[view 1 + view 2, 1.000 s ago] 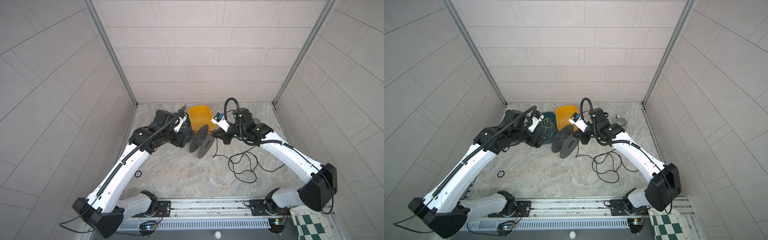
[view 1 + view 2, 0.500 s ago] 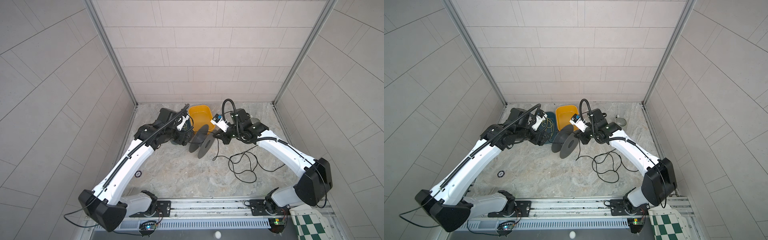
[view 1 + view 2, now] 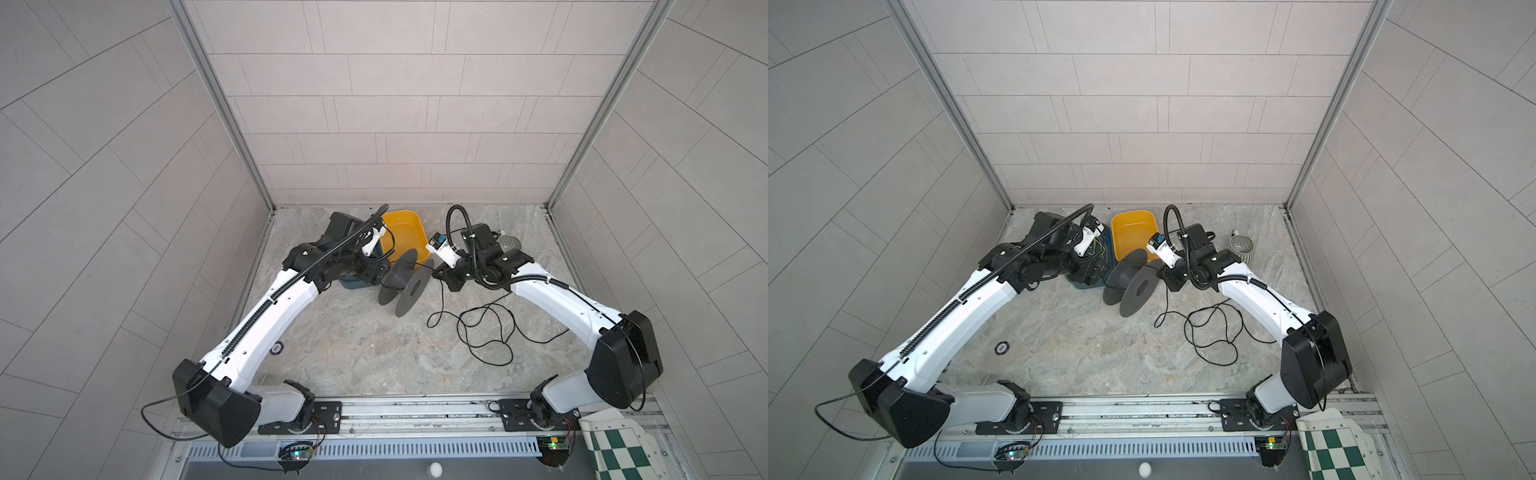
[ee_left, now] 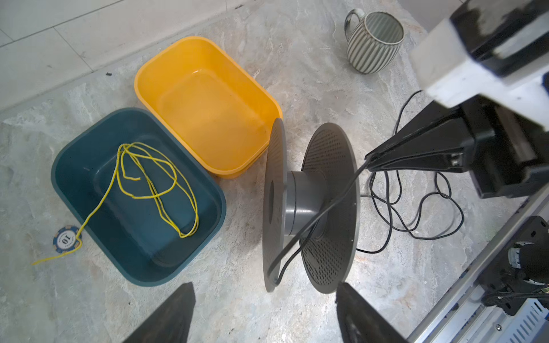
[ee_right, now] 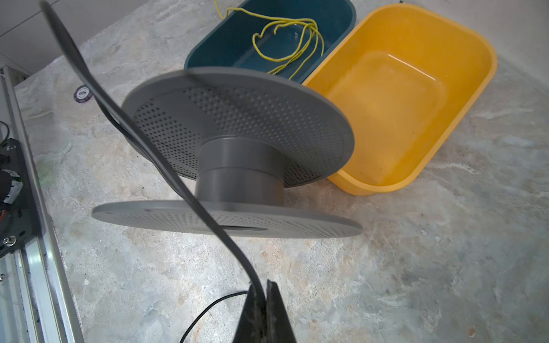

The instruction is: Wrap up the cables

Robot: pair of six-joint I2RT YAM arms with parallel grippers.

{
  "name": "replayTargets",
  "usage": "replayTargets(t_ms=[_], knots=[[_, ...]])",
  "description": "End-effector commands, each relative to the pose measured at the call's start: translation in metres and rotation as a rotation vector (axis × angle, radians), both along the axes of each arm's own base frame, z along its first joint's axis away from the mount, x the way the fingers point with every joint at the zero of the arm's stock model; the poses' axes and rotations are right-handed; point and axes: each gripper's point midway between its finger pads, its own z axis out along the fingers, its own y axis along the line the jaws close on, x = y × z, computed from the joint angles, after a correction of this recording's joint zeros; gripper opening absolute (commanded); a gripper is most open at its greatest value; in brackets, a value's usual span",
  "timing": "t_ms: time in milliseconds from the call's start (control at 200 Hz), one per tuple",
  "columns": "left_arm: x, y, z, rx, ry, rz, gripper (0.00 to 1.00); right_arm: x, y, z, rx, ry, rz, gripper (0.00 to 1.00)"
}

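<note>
The cables are one thin black wire. It lies in loose loops (image 3: pixel 484 332) on the floor right of a grey spool (image 3: pixel 405 277), which rests on the edges of its two flanges. My right gripper (image 5: pixel 261 288) is shut on the wire just right of the spool (image 3: pixel 1129 280). From its tips (image 4: pixel 368 159) the wire (image 4: pixel 326 206) crosses the near flange to the far flange's rim. In the right wrist view the wire (image 5: pixel 205 212) rises past the hub (image 5: pixel 240 166). My left gripper (image 4: pixel 264 289) stands open and empty just left of the spool.
A yellow bin (image 4: pixel 139 77) and a dark blue bin (image 4: pixel 59 166) sit behind the spool; the blue one holds a yellow-green cord (image 4: pixel 181 236). A striped mug (image 3: pixel 1241 249) stands at the back right. A poker chip (image 3: pixel 277 347) lies front left. A checkered board (image 3: pixel 619 449) lies beyond the rail.
Both arms have shifted a little around the spool. The right gripper has stayed shut on the wire and the left has stayed open.
</note>
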Motion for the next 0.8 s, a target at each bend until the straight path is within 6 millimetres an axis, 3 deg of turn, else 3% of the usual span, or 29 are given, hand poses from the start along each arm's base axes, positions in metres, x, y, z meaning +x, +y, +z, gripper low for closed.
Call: replayTargets(t_ms=[0,455,796], knots=[[0.008,-0.015,0.001,-0.012,-0.050,-0.053,0.81,0.002,-0.004,0.013,0.027,-0.055,-0.026,0.00],[0.038,-0.037,-0.027,0.071,-0.016,-0.074,0.81,0.013,-0.030,-0.008,-0.059,-0.080,-0.171,0.00],[0.048,-0.047,-0.041,0.109,0.000,-0.082,0.79,0.009,-0.031,-0.009,-0.045,-0.099,-0.167,0.00]])
